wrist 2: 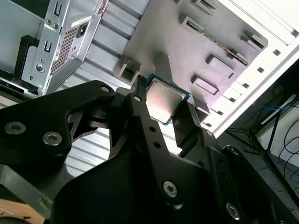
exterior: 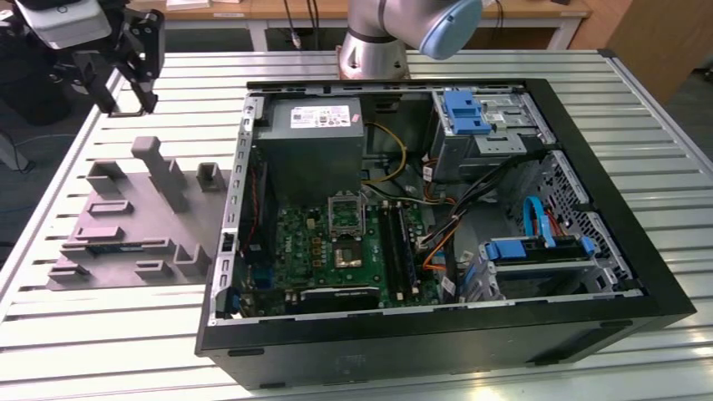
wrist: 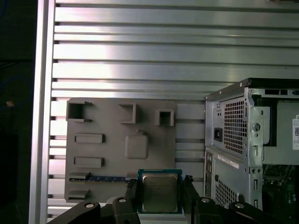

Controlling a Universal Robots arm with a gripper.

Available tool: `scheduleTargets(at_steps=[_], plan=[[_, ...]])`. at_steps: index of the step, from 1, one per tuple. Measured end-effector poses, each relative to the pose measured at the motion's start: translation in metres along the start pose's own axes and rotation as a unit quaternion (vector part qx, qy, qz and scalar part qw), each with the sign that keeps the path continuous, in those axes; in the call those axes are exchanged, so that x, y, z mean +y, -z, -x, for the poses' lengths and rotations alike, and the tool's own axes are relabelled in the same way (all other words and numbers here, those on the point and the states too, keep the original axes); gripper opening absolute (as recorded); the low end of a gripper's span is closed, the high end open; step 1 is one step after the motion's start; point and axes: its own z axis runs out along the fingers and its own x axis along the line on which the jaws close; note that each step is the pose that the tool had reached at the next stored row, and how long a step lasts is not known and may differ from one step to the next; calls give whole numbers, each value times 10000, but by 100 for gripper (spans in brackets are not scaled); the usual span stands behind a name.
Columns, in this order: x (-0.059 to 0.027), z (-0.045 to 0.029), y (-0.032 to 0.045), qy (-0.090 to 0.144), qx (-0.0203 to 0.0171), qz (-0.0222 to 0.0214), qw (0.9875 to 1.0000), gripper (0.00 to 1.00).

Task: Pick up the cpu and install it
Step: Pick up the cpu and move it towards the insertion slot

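The cpu is a small square chip with a shiny metal top and a thin green edge, held flat between my gripper's two black fingers. In the second wrist view the cpu sits clamped in the gripper. In the exterior view the gripper hangs high over the far left of the table, beyond the grey moulded tray. The motherboard's open socket lies inside the open computer case, well to the exterior view's right of the gripper.
The grey tray has upright blocks and holds a memory stick along one edge. The case's metal rear wall stands beside the tray. The slatted aluminium table extends around both. The arm's base stands behind the case.
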Motion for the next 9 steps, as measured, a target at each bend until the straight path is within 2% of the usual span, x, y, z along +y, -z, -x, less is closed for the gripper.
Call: scheduleTargets(at_steps=[9], plan=[[0,19,0,0,0,0,10000,47]])
